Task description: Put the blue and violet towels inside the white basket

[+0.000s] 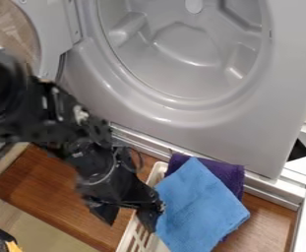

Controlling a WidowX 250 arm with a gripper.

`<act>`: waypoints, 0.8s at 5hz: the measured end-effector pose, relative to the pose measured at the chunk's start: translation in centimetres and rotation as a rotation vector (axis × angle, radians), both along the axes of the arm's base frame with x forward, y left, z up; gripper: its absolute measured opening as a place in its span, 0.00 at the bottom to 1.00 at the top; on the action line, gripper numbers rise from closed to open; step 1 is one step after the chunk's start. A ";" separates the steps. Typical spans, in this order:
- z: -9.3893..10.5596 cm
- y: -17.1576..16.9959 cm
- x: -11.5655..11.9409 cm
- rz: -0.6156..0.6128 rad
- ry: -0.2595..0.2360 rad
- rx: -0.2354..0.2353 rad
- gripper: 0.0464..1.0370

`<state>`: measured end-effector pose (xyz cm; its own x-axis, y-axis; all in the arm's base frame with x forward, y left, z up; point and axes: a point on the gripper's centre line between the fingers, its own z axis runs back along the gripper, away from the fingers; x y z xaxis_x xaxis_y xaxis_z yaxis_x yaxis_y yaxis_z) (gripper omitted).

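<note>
The claw (127, 218) is hanging over the lower left-centre of the camera view, at the left side of the basket (157, 172). It is standing open, its fingers well apart with wood showing between them. The finger nearer the blue towel (198, 206) is lying right beside that towel's left edge; whether it is touching the cloth, I cannot tell. Nothing is showing between the fingers.

The blue towel is lying over the basket and hiding most of it. Its long axis is running from the top of the view down toward the bottom, with one corner pointing up at the washer (175, 115) and another pointing out to the right. The violet towel (229, 174) is lying partly under it, showing along the top and right; its visible upper edge is slanting down from left to right. How far either towel is sitting inside the basket is hidden.

The basket is white and slatted, its long axis slanting from upper right to lower left. It is standing on the brown wood (43, 192), just beside the metal rail (148, 143) in front of the washer. The washer's round door (46, 29) is hanging open at upper left.
</note>
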<state>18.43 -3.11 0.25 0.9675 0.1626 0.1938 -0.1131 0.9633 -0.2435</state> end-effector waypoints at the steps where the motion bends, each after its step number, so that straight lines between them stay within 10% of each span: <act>1: -1.1 0.1 0.5 0.011 0.015 -0.003 0.96; 3: -3.4 -0.5 2.1 0.049 0.007 -0.011 0.92; 4: -3.5 -1.2 2.6 0.037 0.023 0.016 0.65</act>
<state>21.00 -4.29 -3.28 0.9650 0.1957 0.1744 -0.1544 0.9621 -0.2248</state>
